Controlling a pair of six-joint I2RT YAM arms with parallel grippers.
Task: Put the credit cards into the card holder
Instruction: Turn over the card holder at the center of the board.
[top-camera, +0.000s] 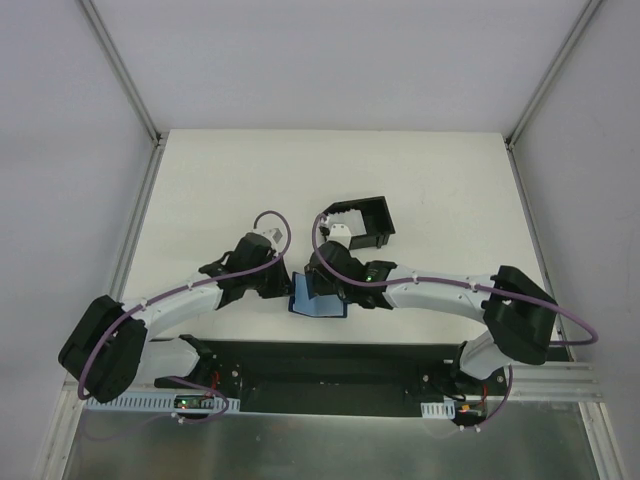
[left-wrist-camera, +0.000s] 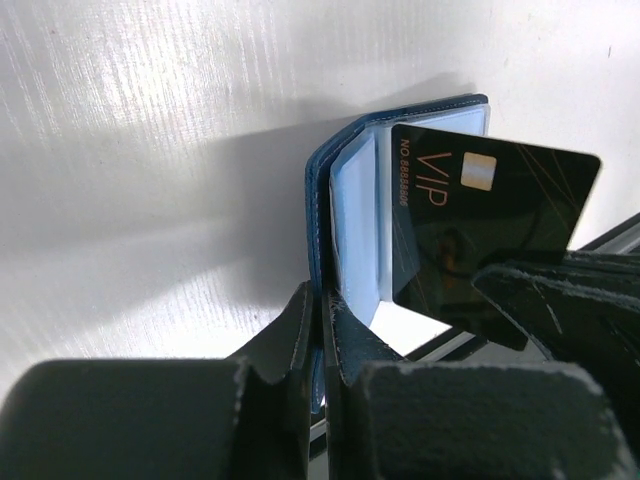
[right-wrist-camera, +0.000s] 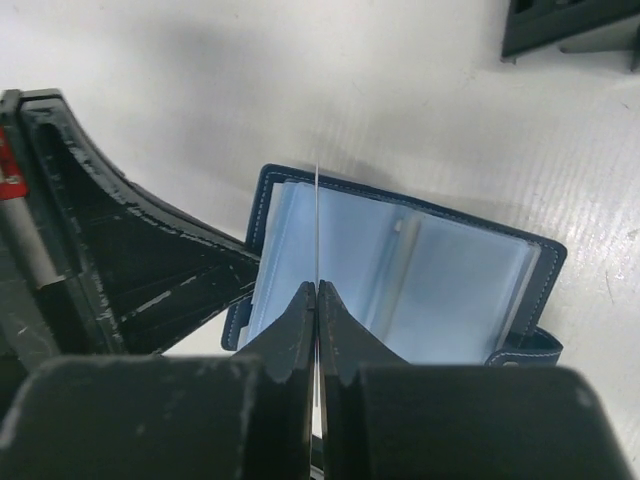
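The left jaws are clamped on a cover of the card holder (right-wrist-camera: 450, 280); a dark VIP card (left-wrist-camera: 500, 210) is pinched in the right jaws beside its pockets.

Counter (left-wrist-camera: 150, 150): white, matt, with a fine woven-looking grain.
Card holder (right-wrist-camera: 420, 280): navy cover, leather-like, faint sheen, pale stitching along the rim. Inner sleeves are clear bluish plastic, glossy and catching light.
Credit card (left-wrist-camera: 500, 220): black plastic, glossy, with gold lettering, a pale chip patch and hairline scratches across the face.
Left hand (left-wrist-camera: 318, 300) and right hand (right-wrist-camera: 314, 292): black plastic, matt; finger edges rough and scuffed to grey.
Tray (top-camera: 362, 222) towards the counter's far edge: black plastic, dull finish.
Arm shells (top-camera: 440, 292): white plastic, smooth.
Cable (top-camera: 275, 215): purple sheath, smooth.
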